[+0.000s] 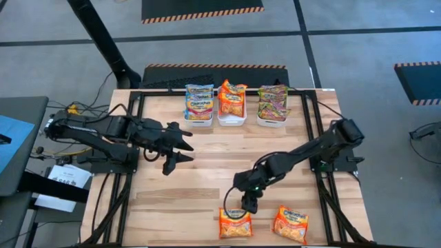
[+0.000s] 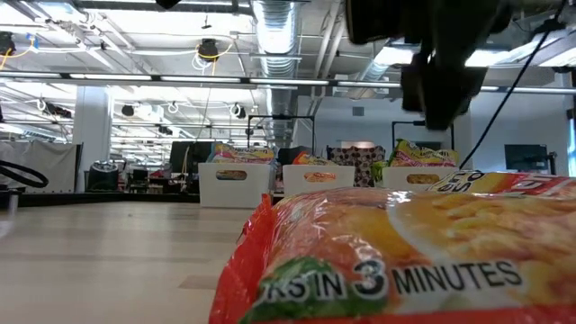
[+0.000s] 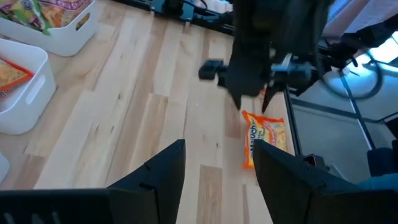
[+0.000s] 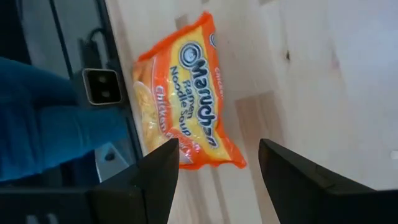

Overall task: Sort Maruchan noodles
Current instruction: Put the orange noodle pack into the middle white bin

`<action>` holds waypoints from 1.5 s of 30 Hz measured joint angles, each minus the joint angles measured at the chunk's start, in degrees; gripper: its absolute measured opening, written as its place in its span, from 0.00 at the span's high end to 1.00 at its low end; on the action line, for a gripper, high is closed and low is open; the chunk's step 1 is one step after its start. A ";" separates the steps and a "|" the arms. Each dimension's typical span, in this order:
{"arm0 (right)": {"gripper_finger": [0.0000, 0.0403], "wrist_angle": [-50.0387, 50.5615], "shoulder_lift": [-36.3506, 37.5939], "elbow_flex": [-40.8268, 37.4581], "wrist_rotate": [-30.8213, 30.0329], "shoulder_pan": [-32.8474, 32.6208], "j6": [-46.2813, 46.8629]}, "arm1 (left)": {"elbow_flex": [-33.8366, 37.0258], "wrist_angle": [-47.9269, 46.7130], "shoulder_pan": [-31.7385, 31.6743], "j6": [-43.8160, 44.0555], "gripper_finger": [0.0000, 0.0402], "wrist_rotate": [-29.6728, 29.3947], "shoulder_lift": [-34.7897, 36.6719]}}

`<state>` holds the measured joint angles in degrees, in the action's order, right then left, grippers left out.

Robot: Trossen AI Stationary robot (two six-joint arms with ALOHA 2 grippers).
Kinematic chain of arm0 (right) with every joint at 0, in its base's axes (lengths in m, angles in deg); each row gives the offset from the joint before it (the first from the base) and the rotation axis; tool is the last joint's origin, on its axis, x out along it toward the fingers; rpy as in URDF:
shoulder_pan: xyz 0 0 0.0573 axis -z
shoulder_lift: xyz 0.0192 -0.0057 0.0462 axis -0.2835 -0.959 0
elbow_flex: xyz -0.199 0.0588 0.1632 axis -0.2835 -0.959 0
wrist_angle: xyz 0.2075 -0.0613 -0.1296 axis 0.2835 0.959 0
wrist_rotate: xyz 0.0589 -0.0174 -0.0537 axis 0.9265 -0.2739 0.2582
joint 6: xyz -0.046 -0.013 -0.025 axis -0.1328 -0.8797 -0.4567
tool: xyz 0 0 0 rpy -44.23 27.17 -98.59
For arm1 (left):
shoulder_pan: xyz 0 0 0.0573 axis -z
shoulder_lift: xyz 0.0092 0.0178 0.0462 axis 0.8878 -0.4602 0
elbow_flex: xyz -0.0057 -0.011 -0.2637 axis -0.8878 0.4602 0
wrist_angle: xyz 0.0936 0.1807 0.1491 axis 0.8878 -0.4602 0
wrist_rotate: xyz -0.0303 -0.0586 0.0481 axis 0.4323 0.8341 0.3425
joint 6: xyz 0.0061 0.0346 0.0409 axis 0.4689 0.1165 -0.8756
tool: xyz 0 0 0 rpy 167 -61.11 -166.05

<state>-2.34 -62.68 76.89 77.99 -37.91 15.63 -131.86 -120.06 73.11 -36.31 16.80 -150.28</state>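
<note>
The right gripper [image 1: 248,204], fingers apart, hangs just above the orange Maruchan packet [image 1: 235,224] at the table's near edge; the left gripper [image 1: 180,146], also spread, waits well apart.

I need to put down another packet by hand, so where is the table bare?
Bare wood lies between the three white trays and the two orange packets, from the left claw across to the right arm. The near edge is crowded: the right claw hangs over the packets.
</note>
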 joint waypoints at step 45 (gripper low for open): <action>0.99 3.83 -13.94 6.99 2.94 -0.10 -1.65 | 0.02 -1.71 0.24 -0.99 0.57 -1.34 0.00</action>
<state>1.49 -76.61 83.88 80.93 -38.01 13.98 -131.84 -121.76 73.35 -37.30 15.46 -150.28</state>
